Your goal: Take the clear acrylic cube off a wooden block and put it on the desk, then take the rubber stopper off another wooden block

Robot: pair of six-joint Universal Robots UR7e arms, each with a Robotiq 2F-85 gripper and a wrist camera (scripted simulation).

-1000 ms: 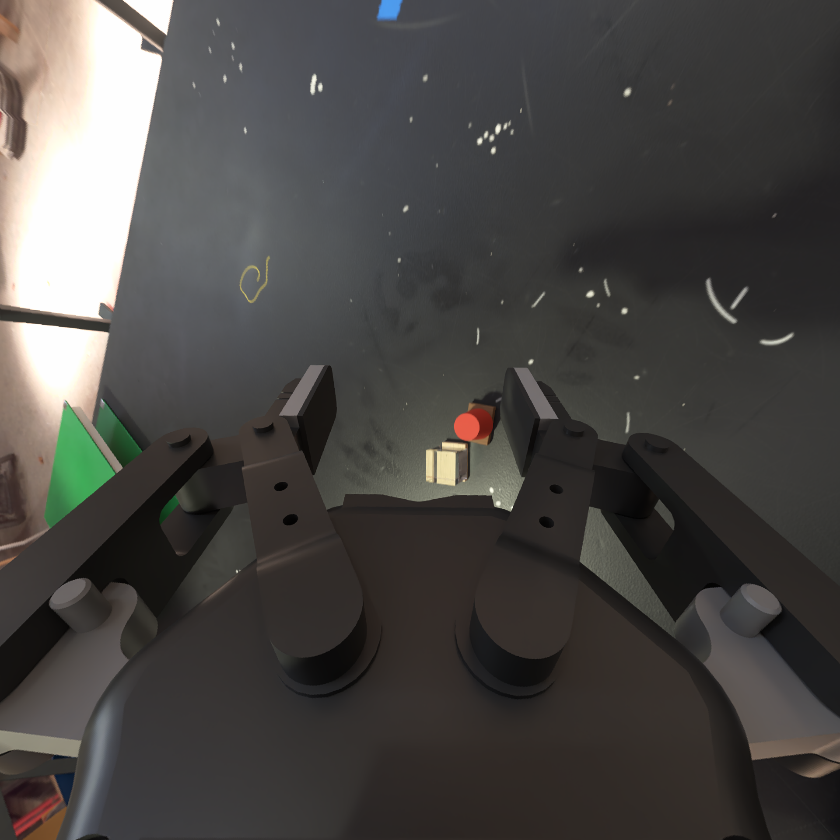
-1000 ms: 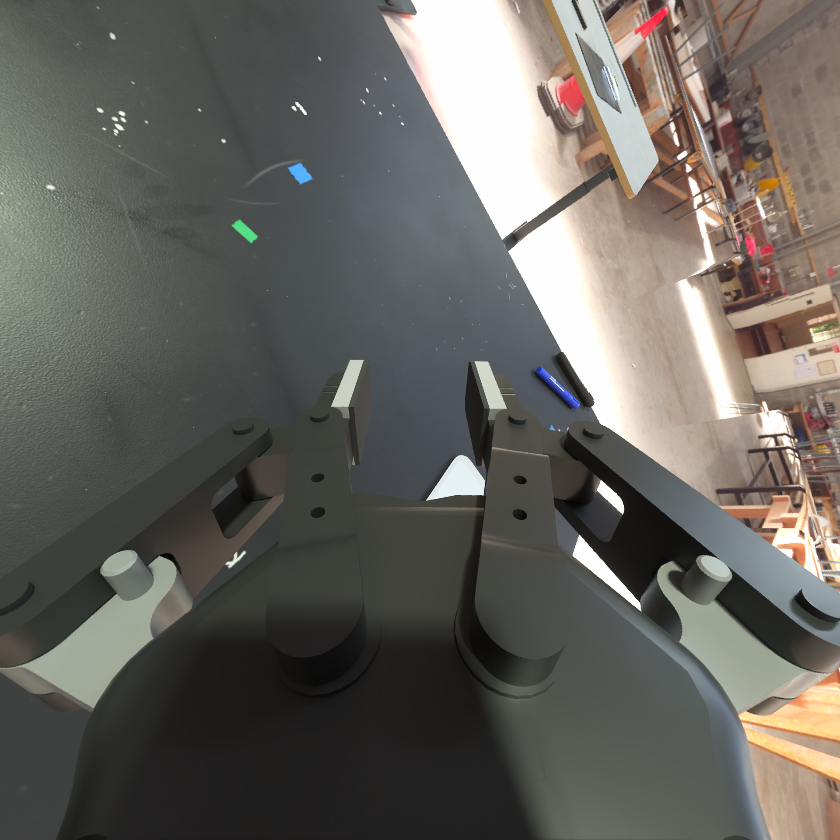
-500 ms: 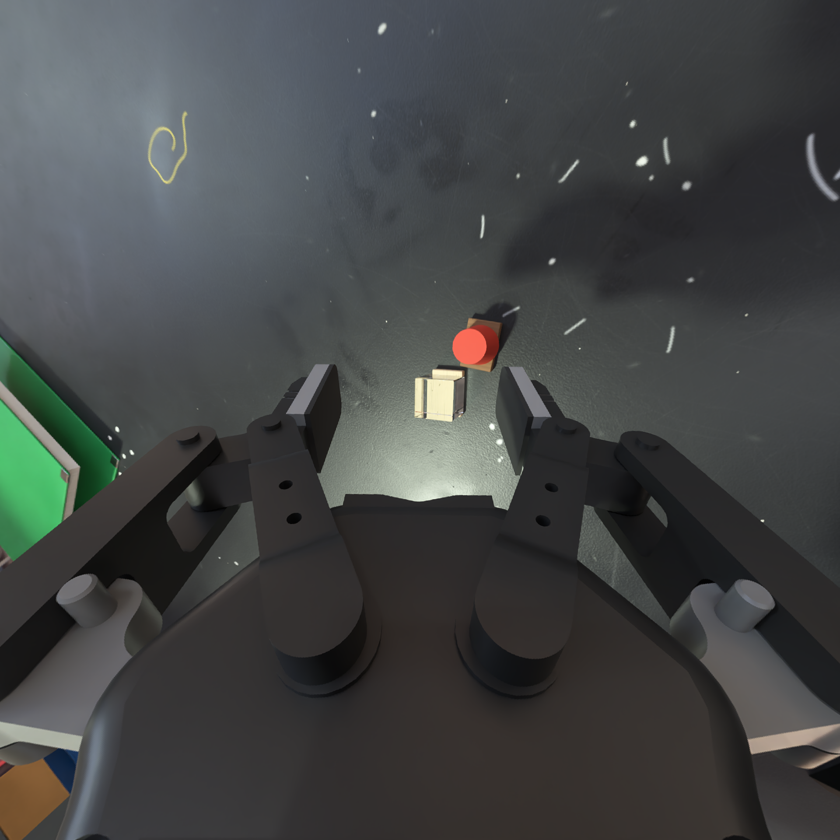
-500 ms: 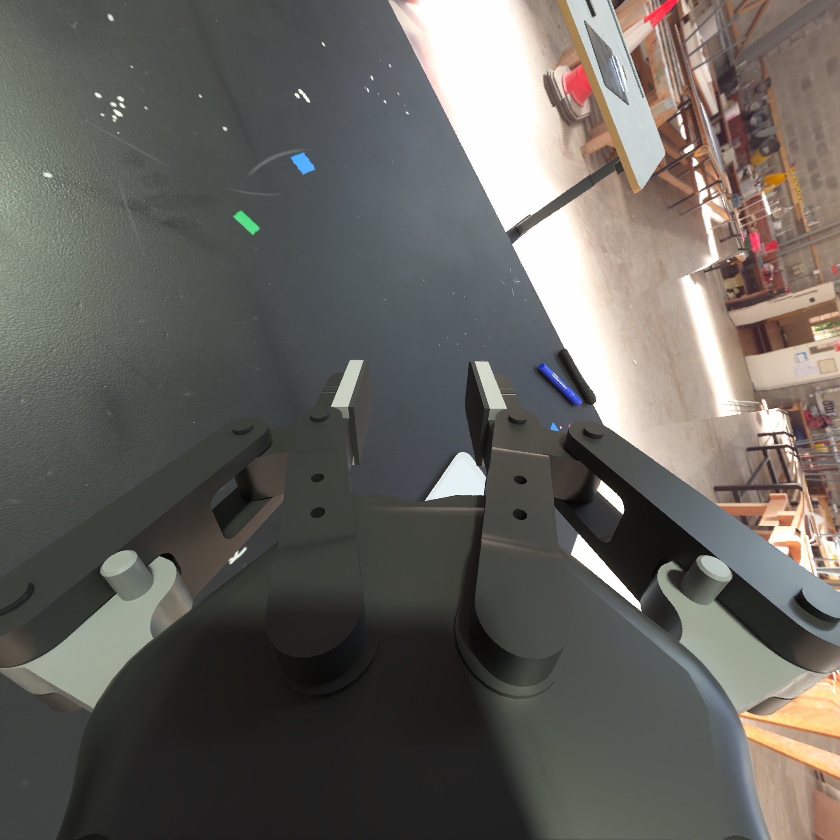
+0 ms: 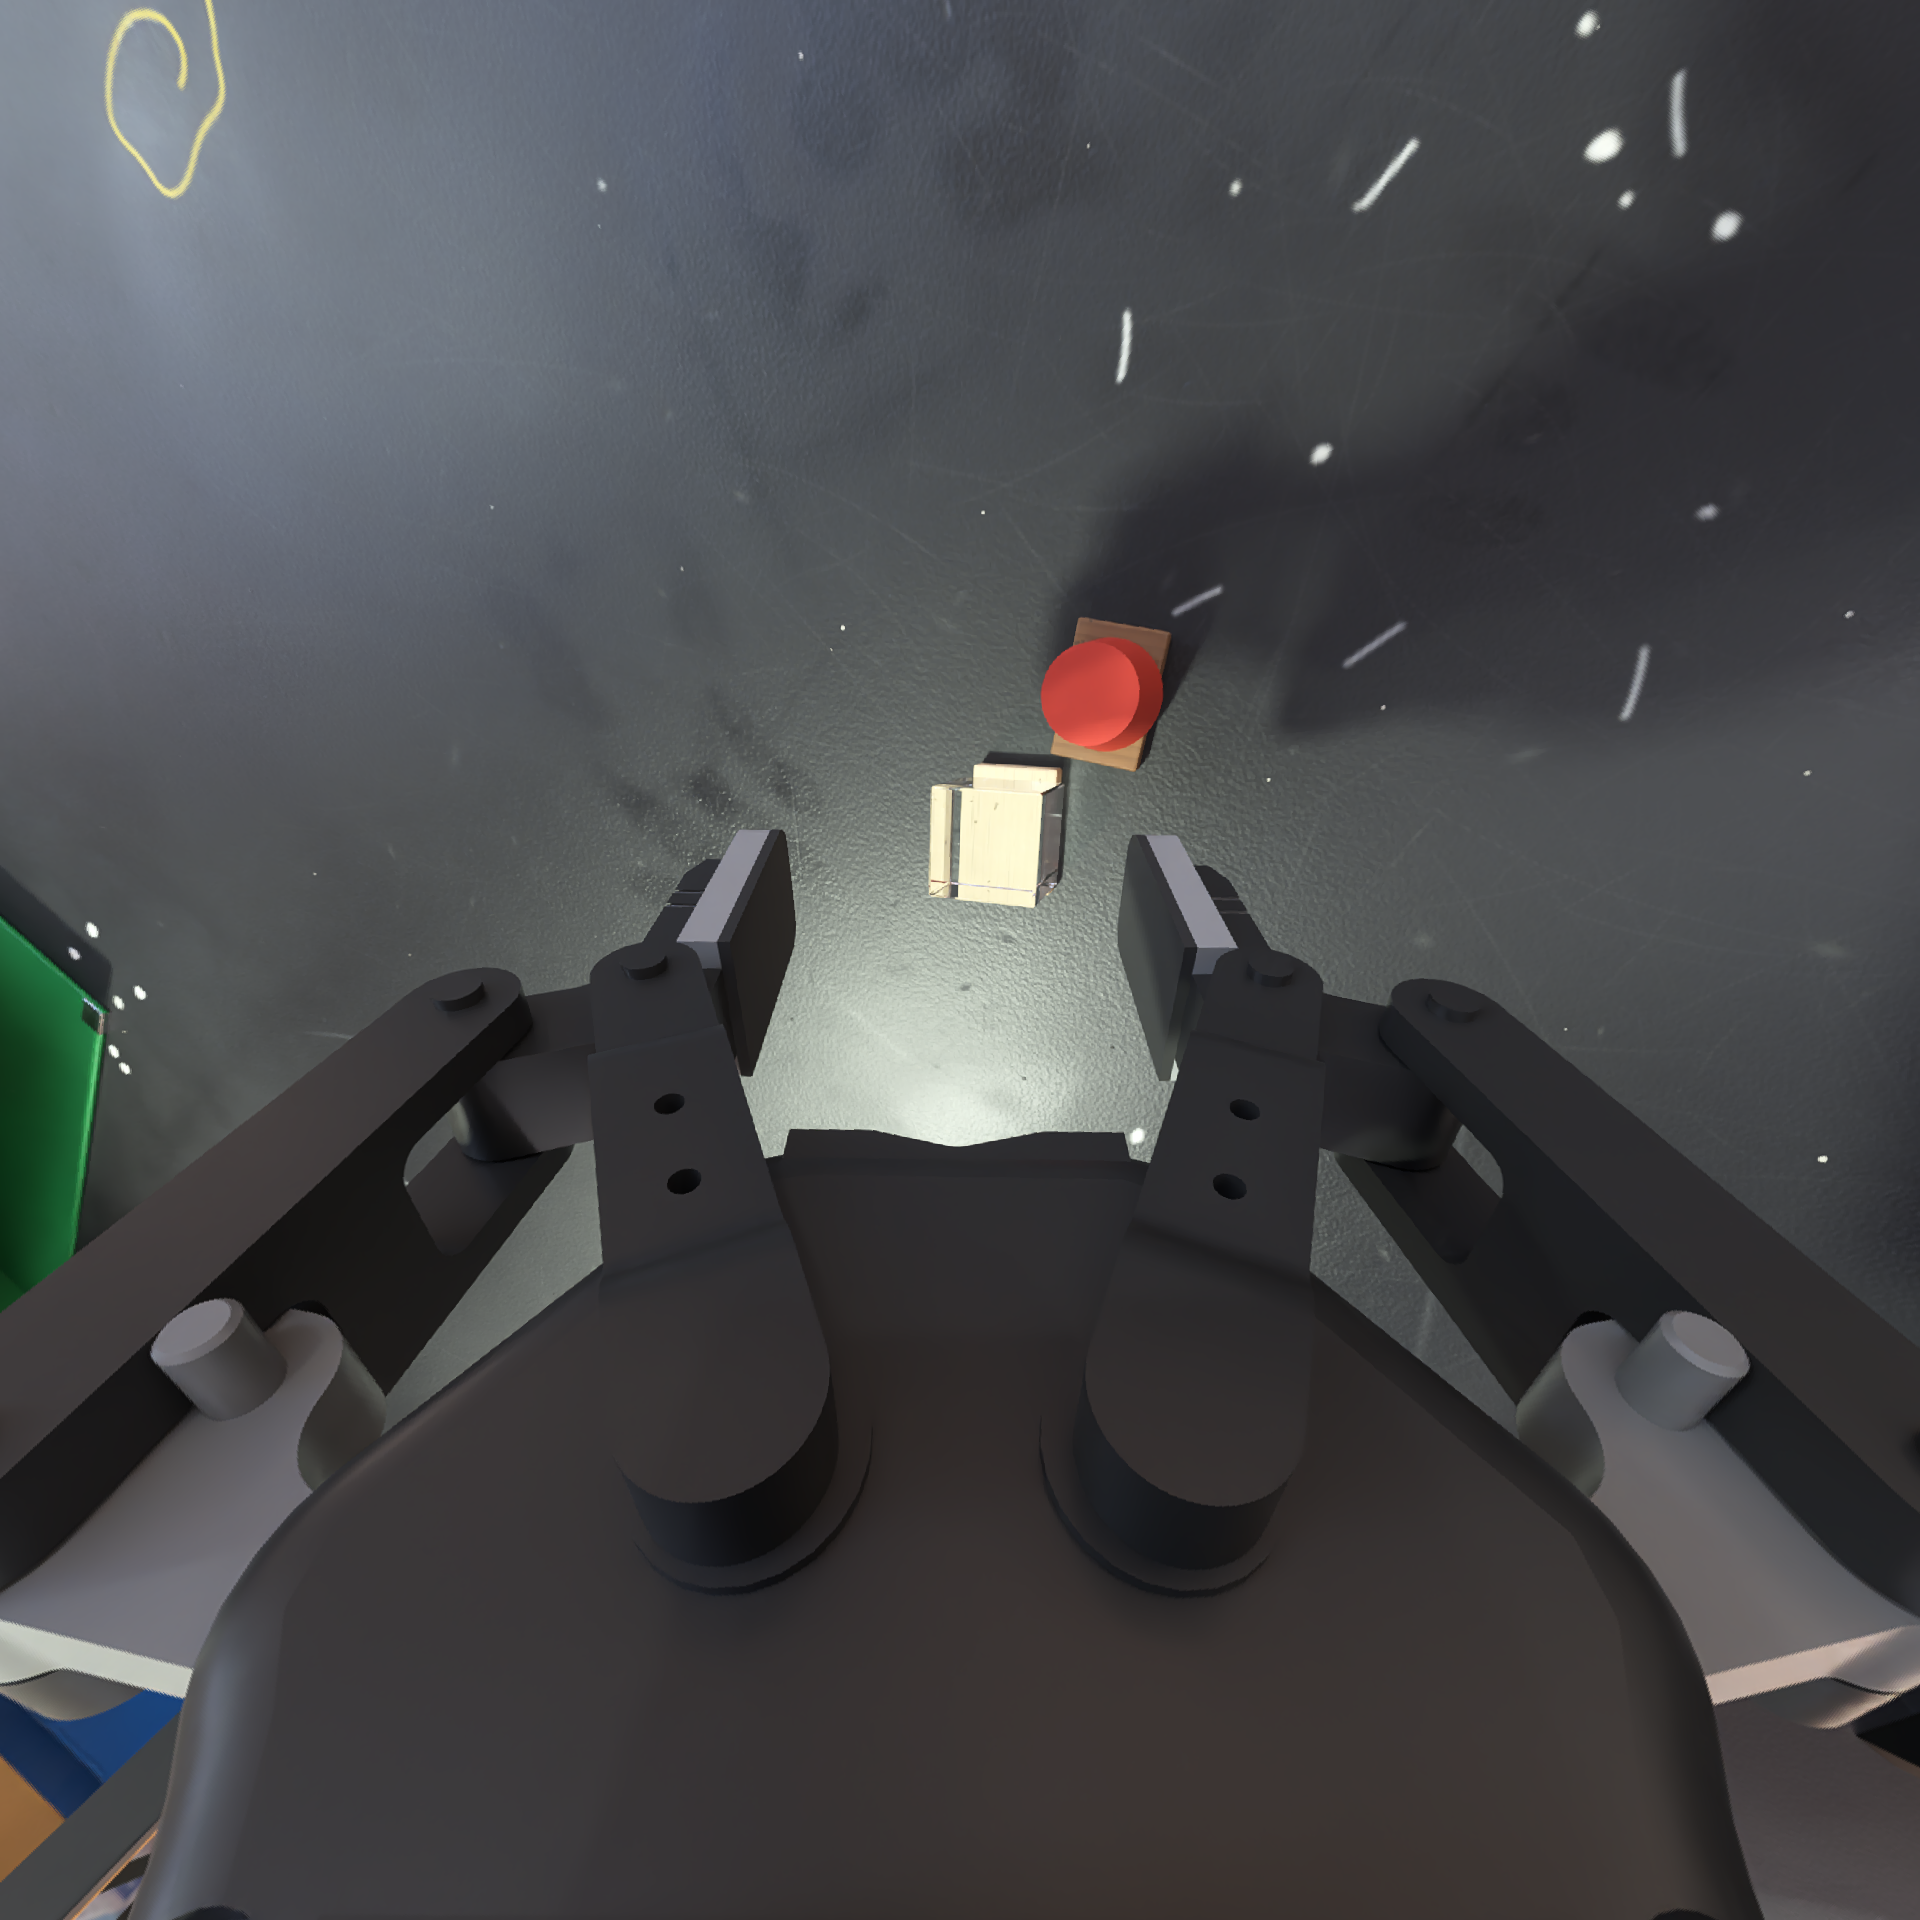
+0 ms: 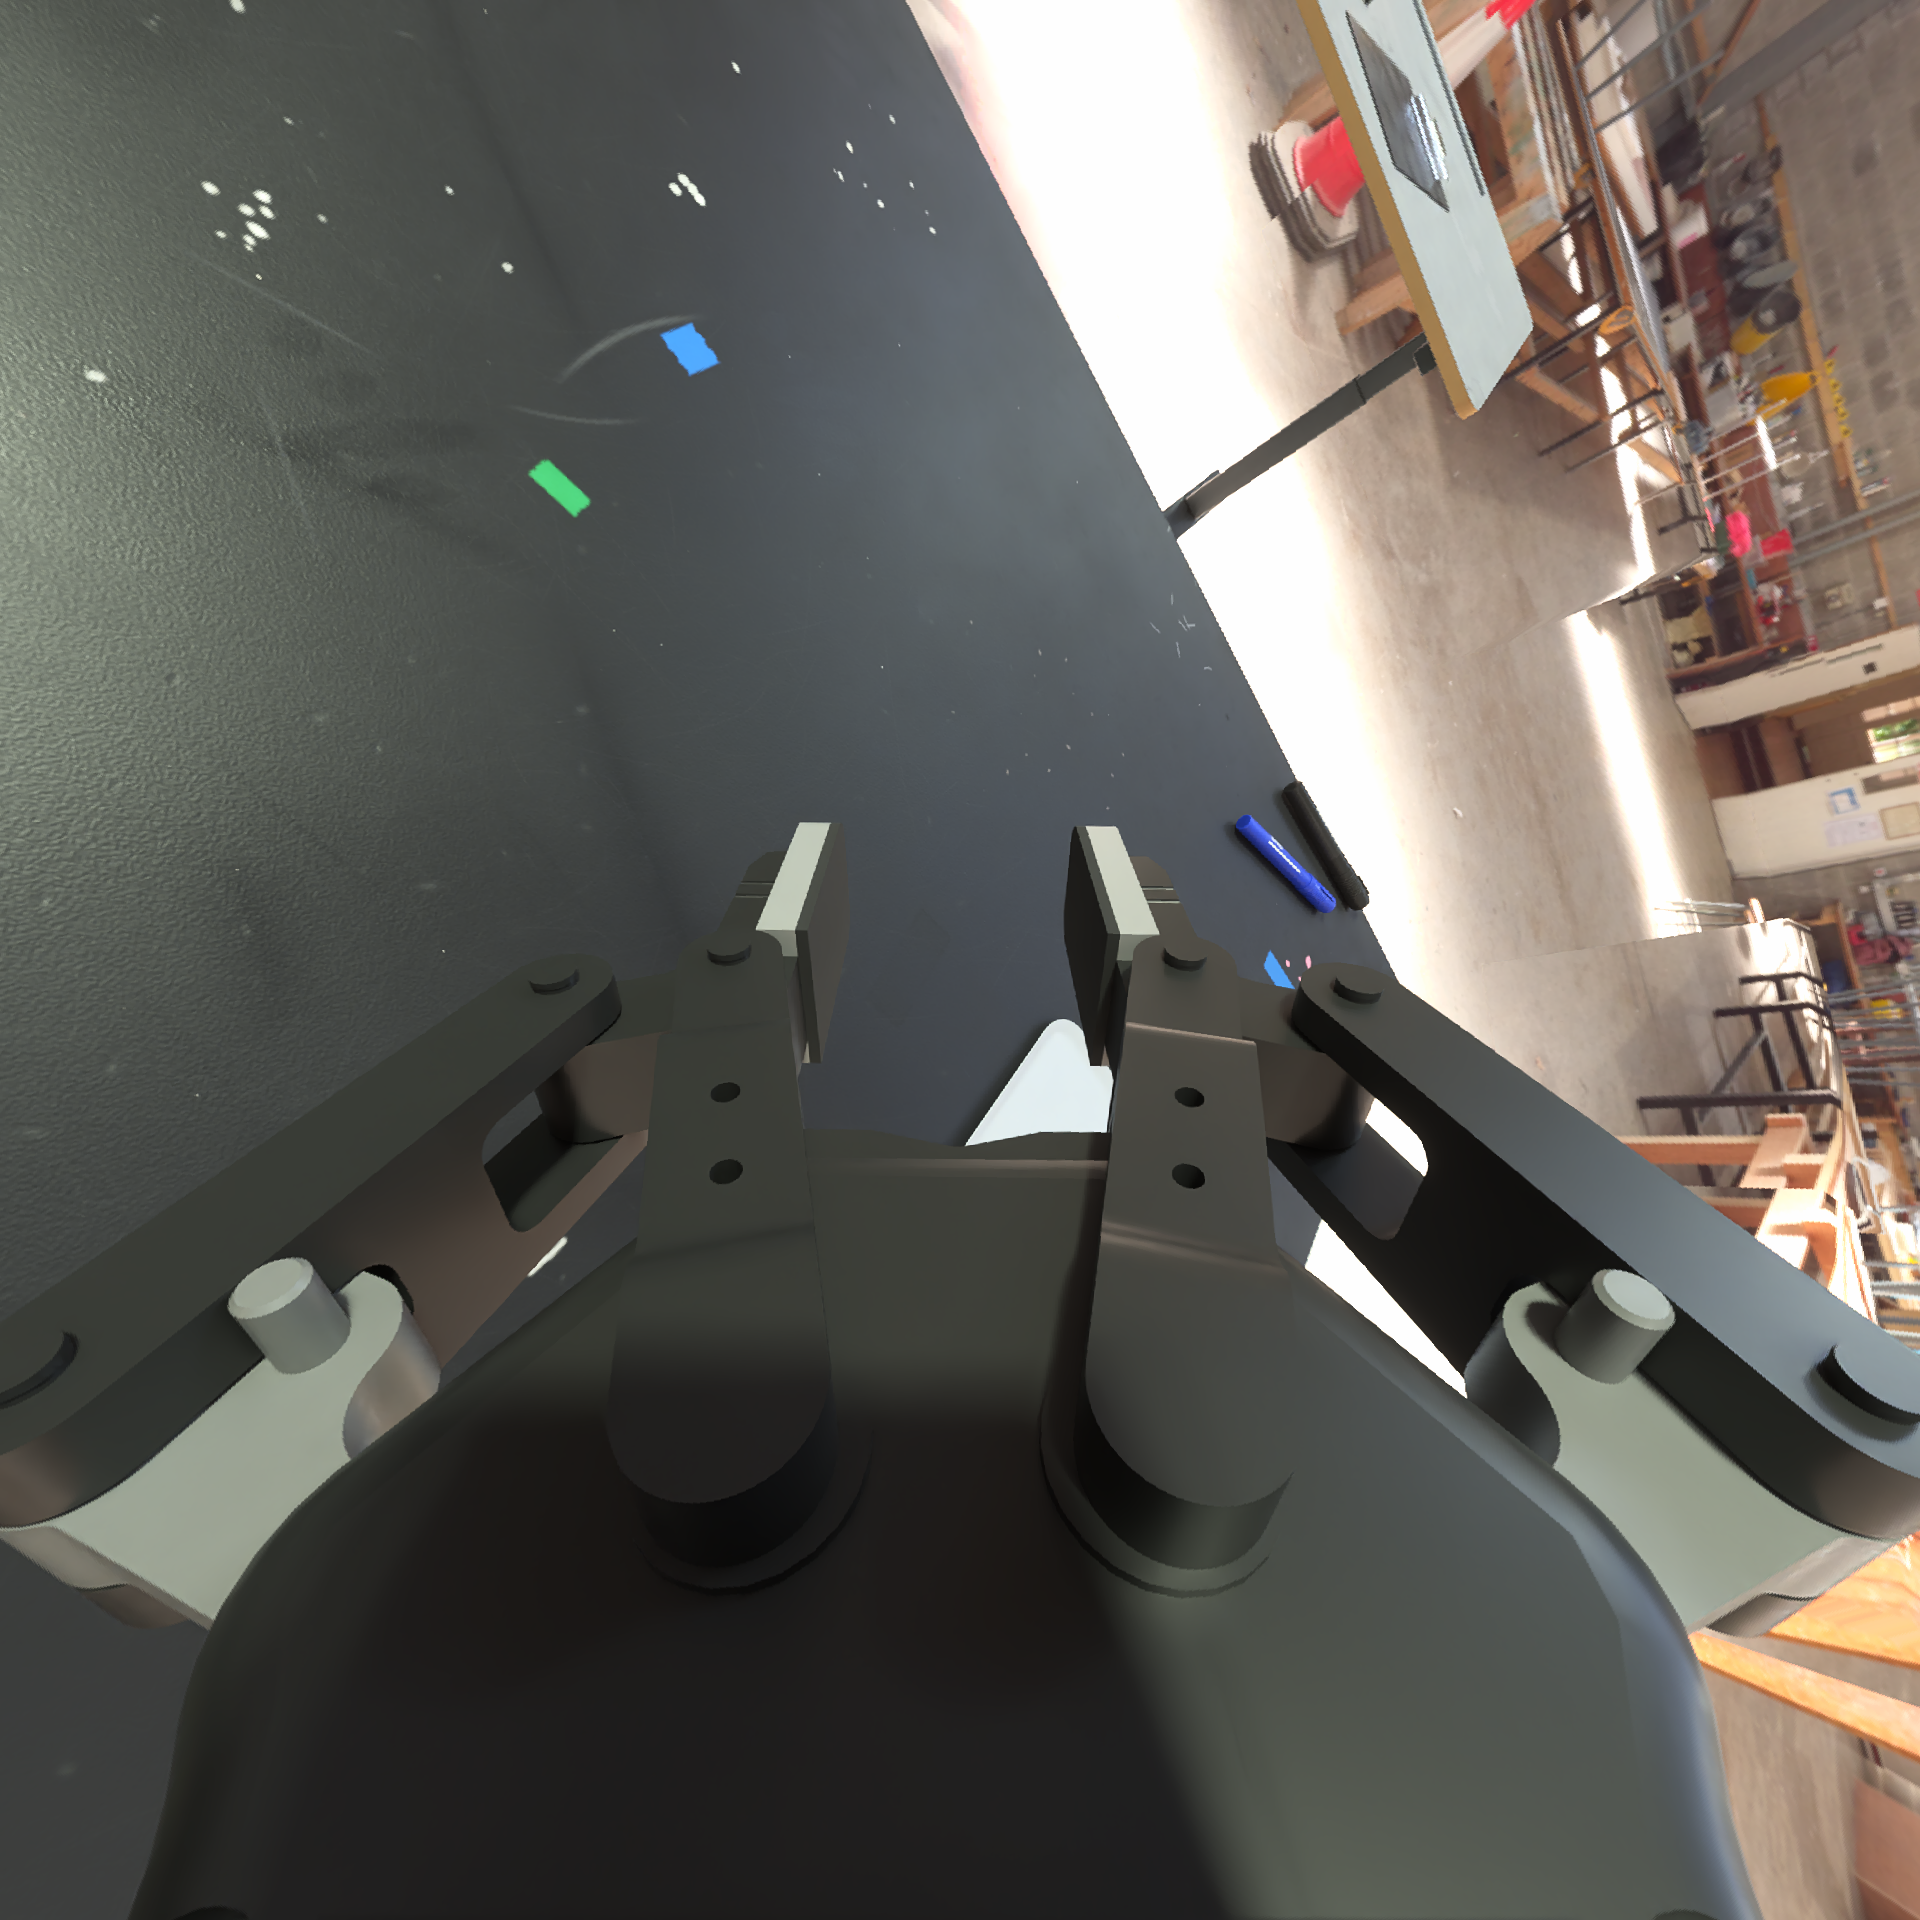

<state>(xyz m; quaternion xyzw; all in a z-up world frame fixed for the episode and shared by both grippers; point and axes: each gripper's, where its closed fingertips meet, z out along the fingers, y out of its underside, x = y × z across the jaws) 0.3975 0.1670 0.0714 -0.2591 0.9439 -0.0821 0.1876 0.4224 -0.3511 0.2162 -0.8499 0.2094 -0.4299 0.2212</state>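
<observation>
Clear acrylic cube [image 5: 995, 844] sits just ahead of the spread left tool [image 5: 956, 883].

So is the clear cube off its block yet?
No. The cube still sits on its pale block; the open left gripper is above, not touching.

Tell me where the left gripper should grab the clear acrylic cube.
Come straight down with the open left gripper and pinch the clear acrylic cube across its two flat side faces, above the pale wooden block beneath it, probably clear of the rubber stopper.
</observation>
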